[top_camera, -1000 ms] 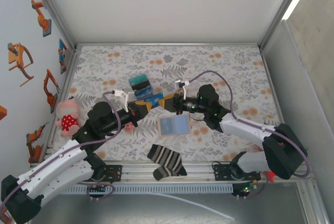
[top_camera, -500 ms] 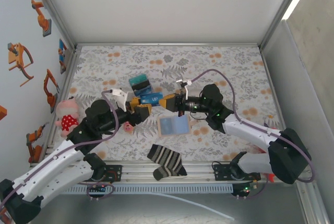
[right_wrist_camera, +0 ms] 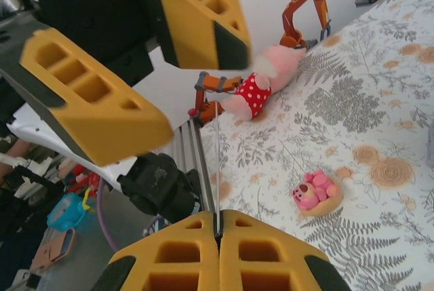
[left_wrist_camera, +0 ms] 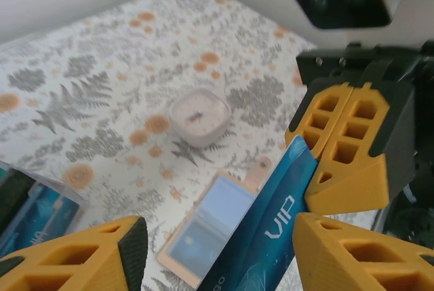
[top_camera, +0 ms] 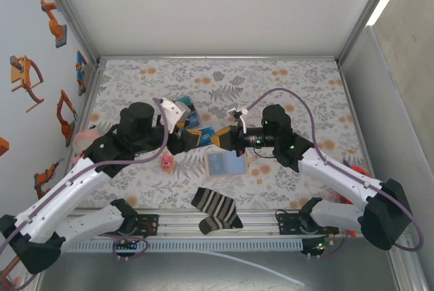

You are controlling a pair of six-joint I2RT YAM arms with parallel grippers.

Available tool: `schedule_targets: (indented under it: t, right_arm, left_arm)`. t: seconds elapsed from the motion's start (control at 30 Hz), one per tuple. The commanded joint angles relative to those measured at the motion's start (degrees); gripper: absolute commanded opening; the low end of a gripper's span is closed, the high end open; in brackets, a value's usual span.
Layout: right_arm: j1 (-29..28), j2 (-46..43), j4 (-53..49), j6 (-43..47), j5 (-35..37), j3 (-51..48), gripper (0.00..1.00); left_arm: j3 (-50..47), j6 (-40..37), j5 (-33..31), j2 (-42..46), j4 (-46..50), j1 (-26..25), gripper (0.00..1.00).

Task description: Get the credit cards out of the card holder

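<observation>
Credit card [left_wrist_camera: 271, 230], dark blue and printed "VIP", is held in the air between the two tools, above the flower-patterned bench [top_camera: 305, 87]. The right tool [left_wrist_camera: 313, 169] has its fingers pressed together on one end of the card. The left tool [left_wrist_camera: 220, 254] has its fingers apart, one on either side of the card's other end; contact with the card cannot be told. The card holder [top_camera: 225, 163] lies open and flat on the bench just below the card, with its pale blue inner panels facing up.

Top view: the tools meet tip to tip over mid-bench. A striped sock [top_camera: 215, 209] lies at the near edge and a small pink toy [top_camera: 167, 162] to the left of the card holder.

Left wrist view: a white rounded-square object [left_wrist_camera: 199, 116] sits beyond the card holder and a clear box [left_wrist_camera: 34, 213] with teal contents at far left.

Right wrist view: the card appears edge-on, as a thin line rising from the closed fingers. A pink plush toy [right_wrist_camera: 261, 87] in a red spotted dress lies by the wall.
</observation>
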State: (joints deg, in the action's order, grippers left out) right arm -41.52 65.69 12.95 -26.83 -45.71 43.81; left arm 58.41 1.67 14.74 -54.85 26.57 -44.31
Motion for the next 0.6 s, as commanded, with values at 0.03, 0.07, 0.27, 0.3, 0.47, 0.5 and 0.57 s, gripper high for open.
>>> schedule_targets:
  t: [0.03, 0.07, 0.27, 0.3, 0.47, 0.5, 0.57]
  right_arm:
    - [-0.41, -1.62, -5.21, 3.80, -2.21, 2.07, 0.00]
    - [-0.41, -1.66, -5.35, 3.84, -2.44, 2.07, 0.00]
    - [-0.41, -1.97, -6.90, 4.51, -2.75, 2.48, 0.00]
    - [-0.41, -1.97, -7.36, 4.87, -2.59, 2.61, 0.00]
    - [-0.41, -1.97, -8.12, 5.47, -1.71, 3.03, 0.00]
    - [-0.41, -1.97, -7.96, 5.56, -1.58, 3.03, 0.00]
    - [-0.41, -1.97, -7.74, 5.56, -1.40, 3.03, 0.00]
  left_arm:
    - [4.24, -4.24, 8.74, -4.15, 4.42, -0.19, 0.57]
    - [4.83, -4.43, 9.52, -5.20, 4.61, -0.11, 0.55]
    - [5.94, -4.02, 14.83, -9.32, 5.14, 1.74, 0.38]
    - [5.97, -4.01, 15.84, -9.64, 5.31, 1.98, 0.35]
    - [5.75, -4.87, 18.87, -10.36, 6.67, 2.82, 0.26]
    - [5.69, -5.09, 18.90, -10.44, 7.10, 2.95, 0.23]
    - [5.47, -5.60, 18.90, -10.49, 7.75, 3.26, 0.22]
